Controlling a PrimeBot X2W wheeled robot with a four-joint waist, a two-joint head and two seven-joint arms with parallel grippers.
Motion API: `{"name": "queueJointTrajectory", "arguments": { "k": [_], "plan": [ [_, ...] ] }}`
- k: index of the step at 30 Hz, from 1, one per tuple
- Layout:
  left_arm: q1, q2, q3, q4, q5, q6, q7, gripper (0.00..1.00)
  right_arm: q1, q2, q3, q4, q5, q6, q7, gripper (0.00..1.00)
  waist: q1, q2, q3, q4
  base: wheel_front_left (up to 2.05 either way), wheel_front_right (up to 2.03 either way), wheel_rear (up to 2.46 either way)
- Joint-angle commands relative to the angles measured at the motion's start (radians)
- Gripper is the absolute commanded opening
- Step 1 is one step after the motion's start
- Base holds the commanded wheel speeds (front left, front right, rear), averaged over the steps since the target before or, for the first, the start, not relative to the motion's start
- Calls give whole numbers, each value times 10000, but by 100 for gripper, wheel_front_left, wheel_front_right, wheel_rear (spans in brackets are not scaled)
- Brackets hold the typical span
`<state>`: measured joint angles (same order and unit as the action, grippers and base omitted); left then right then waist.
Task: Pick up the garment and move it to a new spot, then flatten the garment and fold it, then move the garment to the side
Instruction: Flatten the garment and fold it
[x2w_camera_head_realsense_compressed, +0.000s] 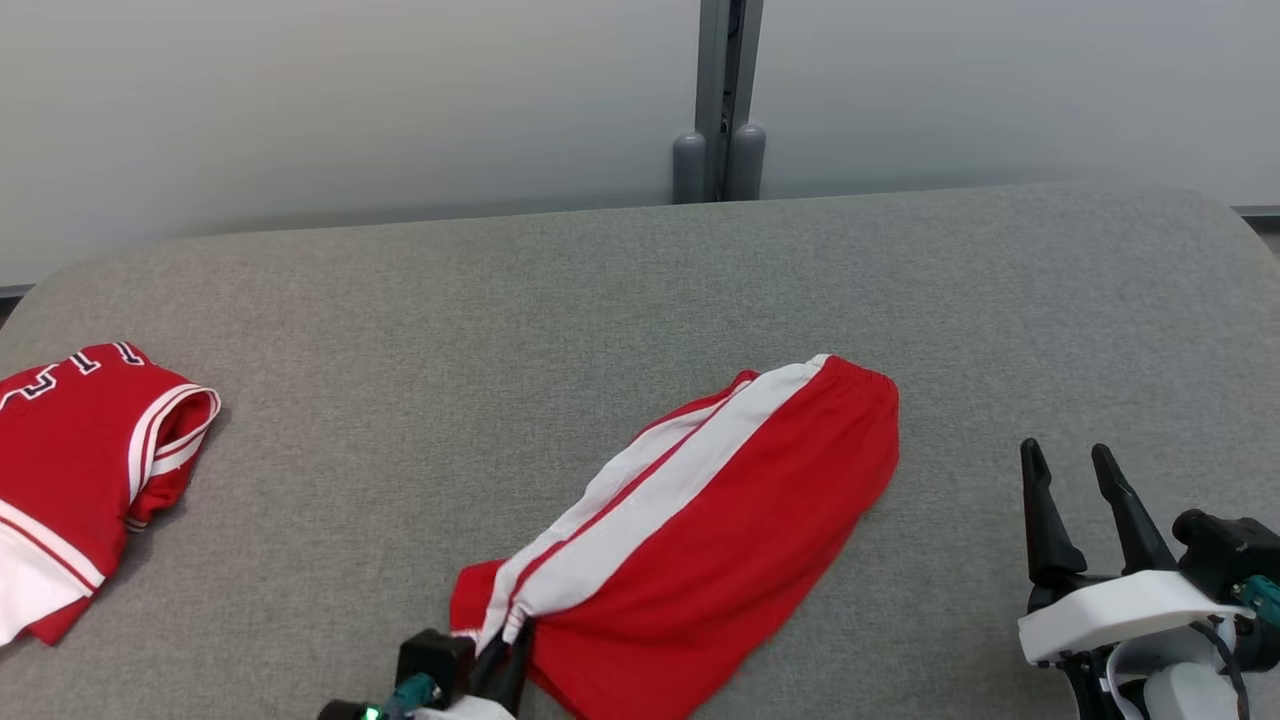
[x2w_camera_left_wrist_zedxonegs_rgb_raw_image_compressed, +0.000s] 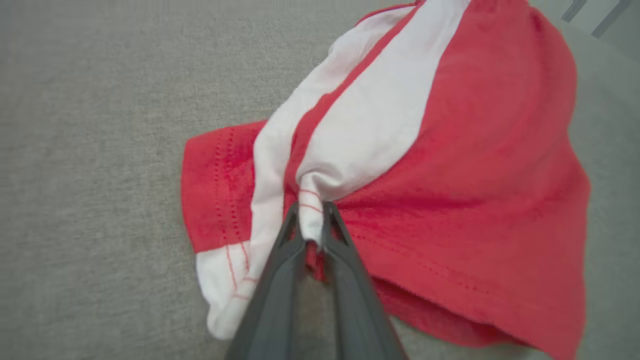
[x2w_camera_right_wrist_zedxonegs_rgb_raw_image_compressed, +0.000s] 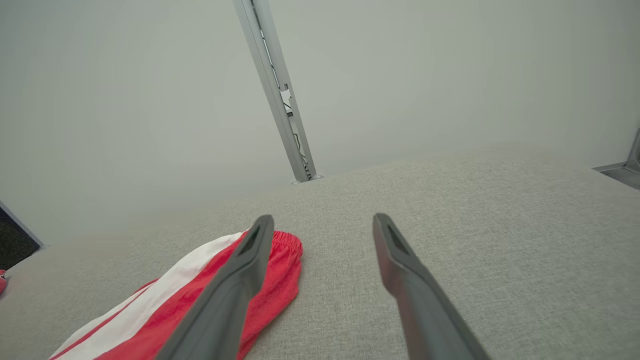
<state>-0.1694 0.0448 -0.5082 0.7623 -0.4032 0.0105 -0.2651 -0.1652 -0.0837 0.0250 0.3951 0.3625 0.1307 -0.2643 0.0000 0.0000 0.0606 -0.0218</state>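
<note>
Left gripper (x2w_camera_head_realsense_compressed: 500, 660) at the near edge of the grey fabric table (x2w_camera_head_realsense_compressed: 600, 300), fingers pinched together on a bunched white fold at the hem of the garment (x2w_camera_head_realsense_compressed: 720, 540). Wrist view confirms it: cloth puckers up between the two tips (x2w_camera_left_wrist_zedxonegs_rgb_raw_image_compressed: 311, 210), so it's a real grip, though on a thin bit.

The garment (x2w_camera_left_wrist_zedxonegs_rgb_raw_image_compressed: 475, 150) lies mid-table, red with a wide white band and a thin red stripe. It runs diagonally from the grip away to the right, with a gathered edge at the far end. Rumpled and layered, not flat.

Right gripper (x2w_camera_head_realsense_compressed: 1065, 450) hovers at the right, fingers wide apart, holding nothing, well clear of the cloth. Its wrist view has the gathered far end (x2w_camera_right_wrist_zedxonegs_rgb_raw_image_compressed: 282, 270) just left of its tips (x2w_camera_right_wrist_zedxonegs_rgb_raw_image_compressed: 322, 220).

Handling guess: light, soft and limp. It'll sag and trail from one pinch, and the small fold could slip. Better to take hem or seam edges, or both far corners, with two grippers.

A second red top (x2w_camera_head_realsense_compressed: 80, 440) lies far left, apart; not the target.
</note>
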Motion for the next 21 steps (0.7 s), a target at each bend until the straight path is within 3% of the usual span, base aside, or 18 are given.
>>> {"name": "queueJointTrajectory", "arguments": {
  "k": [1, 7, 15, 16, 17, 21],
  "plan": [
    [-364, 208, 284, -107, 245, 250, 5, 0, -62, -46, -55, -50, 45, 1, -1, 100, 0, 0, -17, -74, 0, 0, 0],
    [-1147, 1028, 814, -554, 1332, 611, 4, 0, 56, 39, -75, -9, 85, 1, -1, 100, 0, 0, -151, -253, 0, 0, 0],
    [-1877, 2080, 1107, 220, 2052, 434, 5, 0, 120, 151, -4, -14, 153, 1, -1, 100, 0, 0, -178, -611, 0, 0, 0],
    [-1911, 2070, 1122, 338, 2069, 421, 2, 38, 131, 160, -2, -16, 160, 1, -1, 100, 0, 0, -168, -641, 0, 0, 0],
    [-1890, 2049, 1135, 446, 2081, 411, 2, 100, 140, 163, -3, -16, 156, 1, -1, 100, 0, 0, -160, -662, 0, 0, 0],
    [-1431, 1767, 1703, 586, 1643, 721, 4, 100, 205, 173, -76, -11, 154, 1, -1, 100, 0, 0, -187, -688, 0, 0, 0]
  ]
}}
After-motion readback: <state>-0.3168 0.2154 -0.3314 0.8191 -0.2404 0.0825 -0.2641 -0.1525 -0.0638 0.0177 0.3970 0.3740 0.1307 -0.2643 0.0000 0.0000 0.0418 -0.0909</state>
